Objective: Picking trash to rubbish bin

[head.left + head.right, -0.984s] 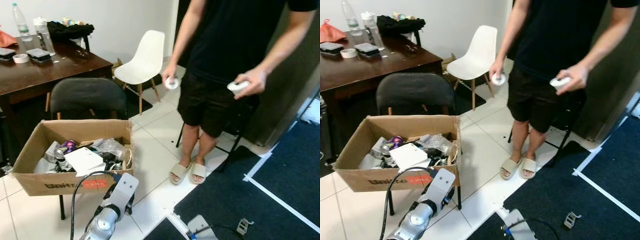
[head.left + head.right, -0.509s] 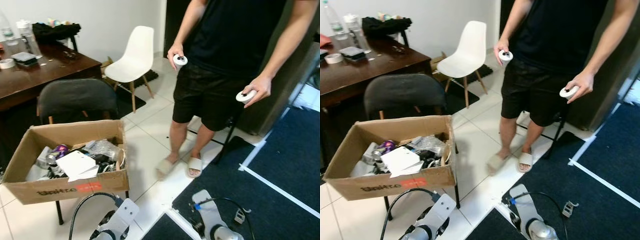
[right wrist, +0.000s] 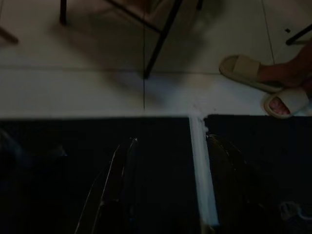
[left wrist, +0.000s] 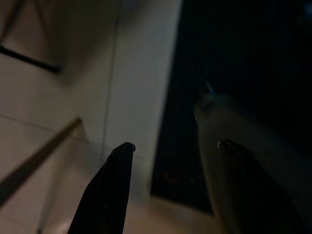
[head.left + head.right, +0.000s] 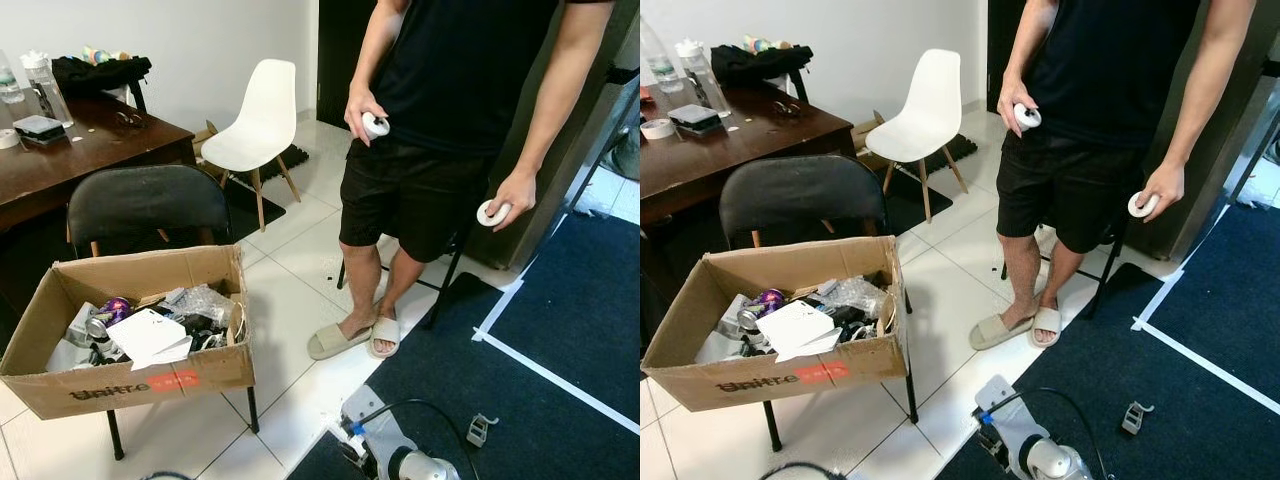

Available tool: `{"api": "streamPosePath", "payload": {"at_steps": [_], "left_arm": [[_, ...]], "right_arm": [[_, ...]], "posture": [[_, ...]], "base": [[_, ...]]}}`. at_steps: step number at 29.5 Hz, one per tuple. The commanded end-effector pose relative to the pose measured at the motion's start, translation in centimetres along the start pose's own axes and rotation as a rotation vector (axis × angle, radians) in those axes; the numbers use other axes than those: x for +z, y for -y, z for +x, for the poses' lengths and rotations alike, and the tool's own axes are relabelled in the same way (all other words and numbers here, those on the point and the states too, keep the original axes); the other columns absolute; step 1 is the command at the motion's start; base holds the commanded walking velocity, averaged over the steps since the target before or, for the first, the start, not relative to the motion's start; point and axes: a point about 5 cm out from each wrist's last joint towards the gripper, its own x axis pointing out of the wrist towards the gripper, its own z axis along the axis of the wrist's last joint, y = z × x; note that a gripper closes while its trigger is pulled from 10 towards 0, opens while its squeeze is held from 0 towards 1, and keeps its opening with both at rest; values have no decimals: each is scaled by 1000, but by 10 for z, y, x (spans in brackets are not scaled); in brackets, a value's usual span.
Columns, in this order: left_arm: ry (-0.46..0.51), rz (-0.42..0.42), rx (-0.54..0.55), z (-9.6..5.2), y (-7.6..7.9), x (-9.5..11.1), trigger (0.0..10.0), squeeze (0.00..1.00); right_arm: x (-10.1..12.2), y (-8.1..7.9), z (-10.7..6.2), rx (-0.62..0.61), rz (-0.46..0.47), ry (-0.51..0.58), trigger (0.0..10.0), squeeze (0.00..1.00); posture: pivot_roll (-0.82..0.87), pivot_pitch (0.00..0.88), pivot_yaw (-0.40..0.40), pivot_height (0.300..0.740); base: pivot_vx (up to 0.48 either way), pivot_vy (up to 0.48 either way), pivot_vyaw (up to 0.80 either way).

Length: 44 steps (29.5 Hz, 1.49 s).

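A cardboard box [image 5: 140,380] rests on a black chair [image 5: 150,205] at my left. It holds trash: a white sheet [image 5: 150,335], a crushed purple can [image 5: 108,312] and crumpled clear plastic [image 5: 205,300]. My right arm [image 5: 410,465] hangs low at the bottom of the head view, over the mat's corner. My right gripper [image 3: 170,141] is open with nothing in it, above the dark mat and its white tape line [image 3: 200,165]. My left gripper [image 4: 173,146] is open too, holding nothing, hanging where tile meets dark mat.
A person [image 5: 450,120] in black stands close ahead with a white controller in each hand, sandals [image 5: 340,340] on the tile. A white chair [image 5: 260,120] and a brown table [image 5: 70,160] stand behind the box. A dark mat [image 5: 540,400] with a small clip [image 5: 478,430] lies right.
The camera has shifted. My left arm has dropped out of the head view and my right arm has come in at the bottom. The person has shifted feet and hands.
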Motion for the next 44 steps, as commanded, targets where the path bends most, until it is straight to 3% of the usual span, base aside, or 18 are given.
{"api": "streamPosePath", "payload": {"at_steps": [1, 8, 10, 16, 19, 20, 22, 30, 34, 40, 43, 44], "left_arm": [[-52, -8, -22, -2, 6, -14, 10000, 0], [-94, 13, -53, -4, 12, -27, 10000, 0], [-105, 28, -59, -5, 11, -29, 10000, 0], [-96, 44, -47, -4, 0, -24, 10000, 0], [-92, 48, -45, -4, -2, -22, 10000, 0], [-89, 53, -43, -3, -3, -21, 10000, 0], [-84, 59, -43, -3, -3, -19, 10000, 0], [-73, 46, -54, -2, 3, -16, 10000, 0], [-106, 48, -65, -4, 6, -27, 10000, 0], [-95, 46, -75, -4, 10, -25, 10000, 0], [-99, 54, -81, -4, 11, -26, 10000, 0], [-100, 53, -82, -4, 11, -26, 10000, 0]], "right_arm": [[-3, -6, -1, 17, -43, 3, 10000, 0], [8, -15, 0, 22, -134, 101, 10000, 0], [13, -19, -1, 44, -198, 135, 10000, 0], [30, -17, -6, 67, -522, 198, 10000, 0], [33, -18, -9, 71, -580, 216, 10000, 0], [36, -22, -11, 74, -641, 224, 10000, 0], [44, -21, -16, -57, -790, 220, 10000, 0], [39, -4, -24, -182, -680, 222, 10000, 0], [29, 2, -33, -270, -559, 243, 10000, 0], [43, -2, -41, -324, -753, 295, 10000, 0], [41, -3, -39, -296, -754, 295, 10000, 0], [38, -6, -36, -233, -697, 279, 10000, 0]], "posture": [[-170, 85, 32, 740], [-193, 92, 59, 740], [-201, 97, 64, 740], [-215, 114, 74, 740], [-217, 119, 75, 740], [-227, 114, 72, 740], [-220, 117, 66, 740], [-221, 111, 67, 740], [-229, 114, 60, 740], [-241, 132, 60, 740], [-244, 133, 61, 740], [-245, 134, 61, 740]], "base": [[0, 0, 0], [0, 0, 0], [0, 0, 0], [0, 0, 0], [0, 0, 0], [0, 0, 0], [0, 0, 0], [0, 0, 0], [0, 0, 0], [0, 0, 0], [0, 0, 0], [0, 0, 0]]}}
